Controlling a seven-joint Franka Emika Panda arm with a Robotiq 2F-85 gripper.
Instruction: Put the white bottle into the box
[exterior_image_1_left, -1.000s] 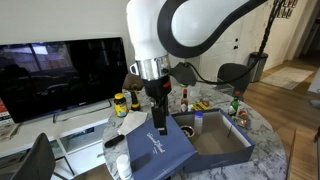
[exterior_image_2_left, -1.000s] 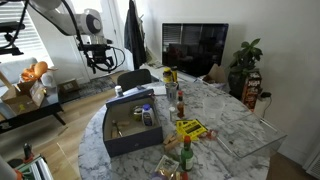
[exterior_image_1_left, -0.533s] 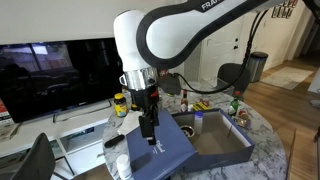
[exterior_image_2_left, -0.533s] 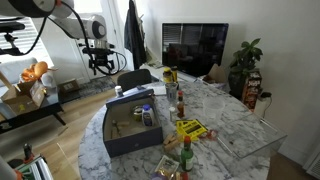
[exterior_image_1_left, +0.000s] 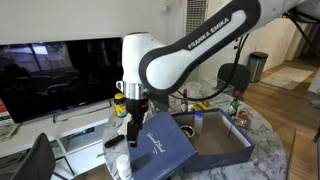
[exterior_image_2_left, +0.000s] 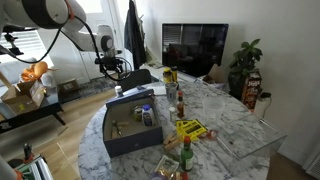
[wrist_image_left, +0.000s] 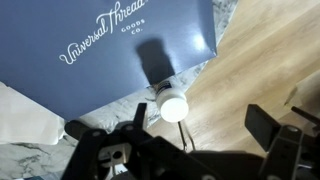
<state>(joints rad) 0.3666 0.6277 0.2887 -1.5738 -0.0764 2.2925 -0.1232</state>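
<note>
Broadly, a round marble table (exterior_image_2_left: 228, 112) fills the scene, and the white arm (exterior_image_1_left: 190, 48) bends down over its edge. On the table sits the navy box (exterior_image_2_left: 125, 142), open at the top. Its lid (wrist_image_left: 95, 95) leans tilted against one end of the box, with the white script side facing up; it shows in both exterior views. The gripper (wrist_image_left: 198, 120) hangs low over the lid's outer edge, pointing down, with its jaws spread wide and nothing between them. The white bottle (wrist_image_left: 173, 106) stands upright outside the box, just beside the lid's edge. In the wrist view it is seen from above, slightly ahead of the fingers (wrist_image_left: 262, 122) and nearer the left finger, with neither touching it.
</note>
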